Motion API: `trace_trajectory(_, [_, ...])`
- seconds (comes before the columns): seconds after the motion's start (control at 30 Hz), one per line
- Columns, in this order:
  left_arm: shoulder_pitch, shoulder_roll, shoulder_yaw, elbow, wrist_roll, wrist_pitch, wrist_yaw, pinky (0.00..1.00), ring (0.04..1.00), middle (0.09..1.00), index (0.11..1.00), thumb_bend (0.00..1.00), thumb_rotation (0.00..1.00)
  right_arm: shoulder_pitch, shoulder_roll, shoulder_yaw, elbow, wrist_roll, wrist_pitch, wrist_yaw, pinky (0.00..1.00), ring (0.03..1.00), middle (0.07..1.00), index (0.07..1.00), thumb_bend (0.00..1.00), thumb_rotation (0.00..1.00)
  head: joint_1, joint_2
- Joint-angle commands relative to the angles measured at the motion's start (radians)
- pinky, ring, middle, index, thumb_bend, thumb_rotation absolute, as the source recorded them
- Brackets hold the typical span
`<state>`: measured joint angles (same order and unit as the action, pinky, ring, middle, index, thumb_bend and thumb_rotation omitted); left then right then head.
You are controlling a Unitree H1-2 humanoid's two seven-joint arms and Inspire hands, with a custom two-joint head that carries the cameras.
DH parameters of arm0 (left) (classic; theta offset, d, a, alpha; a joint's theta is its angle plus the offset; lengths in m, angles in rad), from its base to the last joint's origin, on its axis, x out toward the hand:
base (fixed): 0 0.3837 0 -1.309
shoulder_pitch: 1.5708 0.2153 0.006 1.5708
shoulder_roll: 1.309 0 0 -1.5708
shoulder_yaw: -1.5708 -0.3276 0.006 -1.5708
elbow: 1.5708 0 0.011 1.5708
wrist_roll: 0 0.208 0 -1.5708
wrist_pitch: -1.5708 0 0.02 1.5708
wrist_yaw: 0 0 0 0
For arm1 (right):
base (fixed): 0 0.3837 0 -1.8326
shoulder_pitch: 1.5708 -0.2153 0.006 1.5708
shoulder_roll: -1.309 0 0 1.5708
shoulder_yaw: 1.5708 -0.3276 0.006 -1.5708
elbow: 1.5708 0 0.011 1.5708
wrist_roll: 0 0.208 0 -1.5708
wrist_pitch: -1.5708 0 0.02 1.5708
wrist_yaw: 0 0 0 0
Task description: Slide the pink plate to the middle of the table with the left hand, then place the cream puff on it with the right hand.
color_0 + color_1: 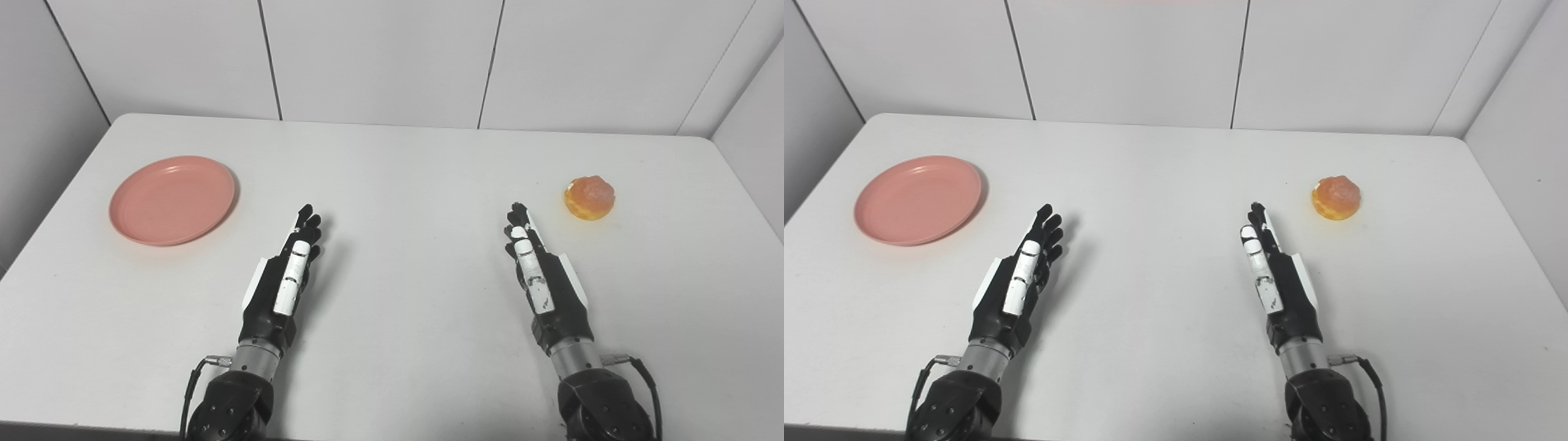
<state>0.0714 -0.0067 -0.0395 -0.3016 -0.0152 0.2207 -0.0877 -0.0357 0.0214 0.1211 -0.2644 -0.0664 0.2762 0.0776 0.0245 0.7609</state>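
Left eye view: pink plate (172, 199) sits far-left on the white table (404, 184), up and left of my left hand (288, 278), apart from it; cream puff (589, 197) lies just up-right of my right hand (542, 275); both hands flat, fingers extended, empty; left hand goes first, I judge.

A table (392, 184) runs back to a panelled wall (380, 55). A plate (172, 199) lies on its far left, and a cream puff (590, 197) sits on its far right, well apart from the plate. Between them and nearer the front edge, the left hand (288, 278) is right of the plate and the right hand (542, 278) is left of the cream puff, touching neither.
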Motion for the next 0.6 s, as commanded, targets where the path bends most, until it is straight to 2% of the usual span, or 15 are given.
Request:
trace_trajectory(0.0, [0.012,0.021,-0.004,-0.032,0.008,-0.023,-0.003,1.0,1.0,1.0,1.0,0.47,1.0,-0.031,0.002,0.002,-0.024,0.0,-0.042,-0.002,1.0,1.0,1.0,1.0,0.23,1.0,0.0,0.002])
trace_trajectory(0.33, [0.013,0.018,-0.001,-0.025,-0.002,-0.032,-0.006,1.0,1.0,1.0,1.0,0.46,1.0,-0.031,0.003,0.001,-0.025,0.007,-0.04,0.001,1.0,1.0,1.0,1.0,0.22,1.0,0.001,-0.002])
trace_trajectory(0.57, [0.017,0.015,-0.005,-0.018,0.002,-0.041,-0.005,1.0,1.0,1.0,1.0,0.46,1.0,-0.026,0.003,-0.001,-0.015,0.01,-0.047,-0.001,1.0,1.0,1.0,1.0,0.22,1.0,0.022,-0.024])
